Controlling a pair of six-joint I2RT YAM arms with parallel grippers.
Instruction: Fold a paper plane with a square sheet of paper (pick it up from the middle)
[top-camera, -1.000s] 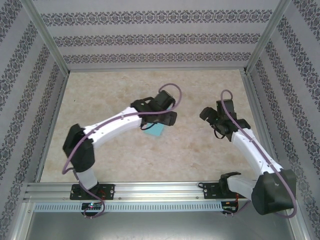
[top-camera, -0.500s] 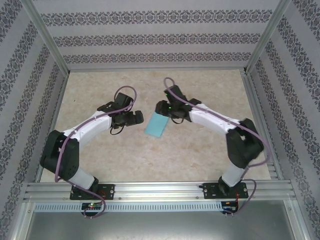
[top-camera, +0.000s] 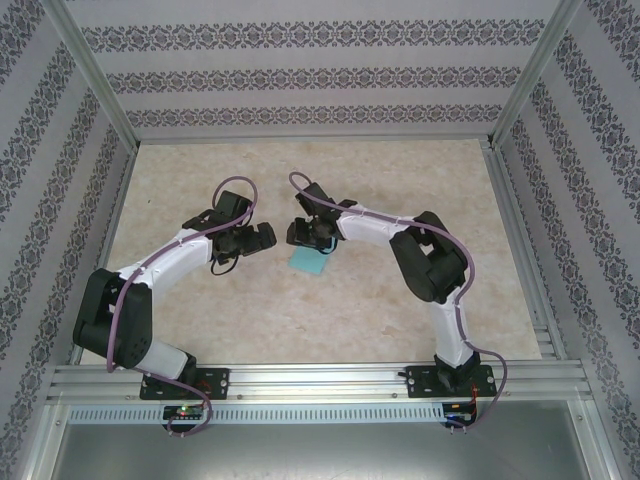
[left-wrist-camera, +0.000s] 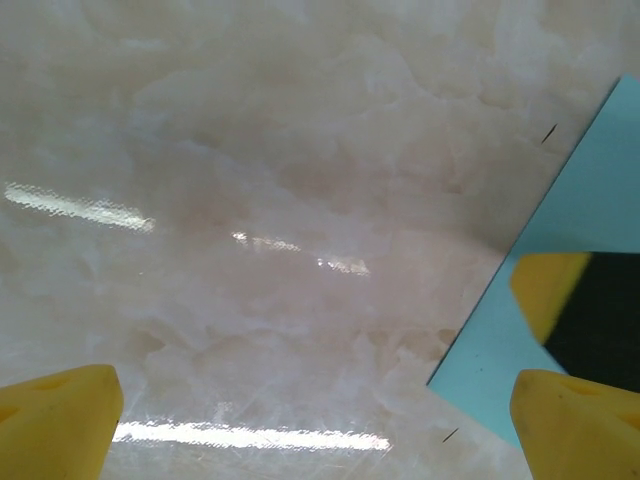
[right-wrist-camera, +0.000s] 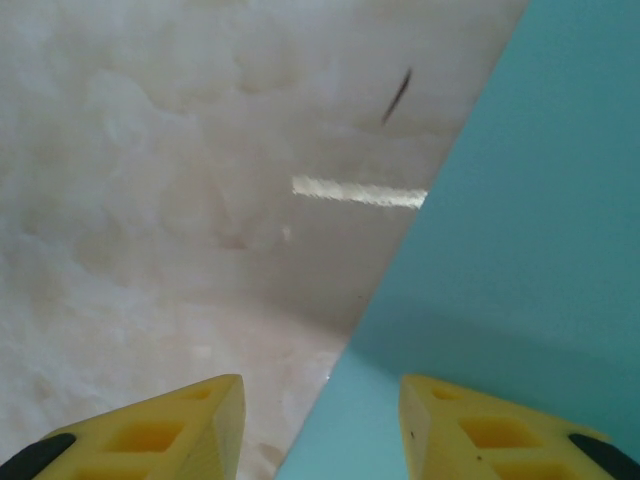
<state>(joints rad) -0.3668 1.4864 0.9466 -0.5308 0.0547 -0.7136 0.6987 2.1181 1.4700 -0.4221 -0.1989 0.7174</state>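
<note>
Bright, even light from overhead fills the top view; the white arms (top-camera: 170, 260) cast faint, soft shadows on the glossy pale marble-patterned desk (top-camera: 200, 310). White glare streaks the desk in the left wrist view at 9 and 6 o'clock, and just above centre in the right. There a dim band of shade crosses the turquoise sheet of paper (right-wrist-camera: 520, 200) toward 5 o'clock. Close up, the desk's veining looks hazy.

Sheet of paper (top-camera: 306, 264): flat on bench (top-camera: 200, 320), near its middle. Right gripper (top-camera: 314, 242): over sheet's far edge. Left gripper (top-camera: 263, 238): just left of sheet, over bare bench.
</note>
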